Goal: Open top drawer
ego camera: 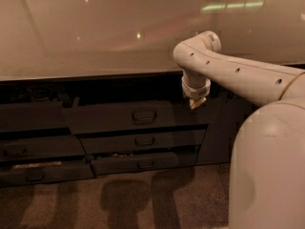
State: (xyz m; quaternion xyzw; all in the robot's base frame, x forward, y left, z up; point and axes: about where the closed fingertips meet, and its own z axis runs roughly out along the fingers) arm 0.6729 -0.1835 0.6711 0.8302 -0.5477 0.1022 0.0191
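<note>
The top drawer is the widest dark grey front under the countertop, with a small loop handle at its centre. Its front stands a little forward of the fronts below, with a dark gap above it. My gripper hangs from the white arm, pointing down. It is at the drawer's right end, to the right of the handle and slightly above it, apart from the handle.
Two shorter drawer fronts sit below the top drawer, and more dark fronts lie to the left. A pale countertop runs above. A dark cabinet door is on the right. My white base fills the lower right.
</note>
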